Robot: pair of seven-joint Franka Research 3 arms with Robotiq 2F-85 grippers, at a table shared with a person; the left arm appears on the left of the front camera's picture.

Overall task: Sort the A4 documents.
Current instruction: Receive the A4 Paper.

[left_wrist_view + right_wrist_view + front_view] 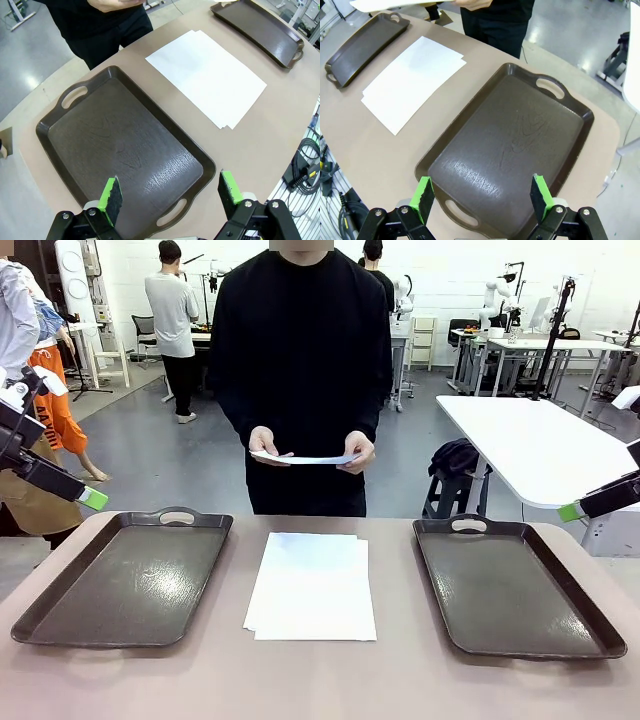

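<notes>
My left fingers [111,194] and right fingers [425,195] hang spread, empty, over the left tray [125,145] and right tray [520,130], both bare. Centre frame, the paper sheets [312,585] lie stacked on the tabletop [320,680] between them; upper centre, a person's hands [262,443] hold one sheet [305,458]. Sorting, I judge, has hardly started.

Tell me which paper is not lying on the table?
The single sheet held up by the person; the other sheets lie stacked on the table.
</notes>
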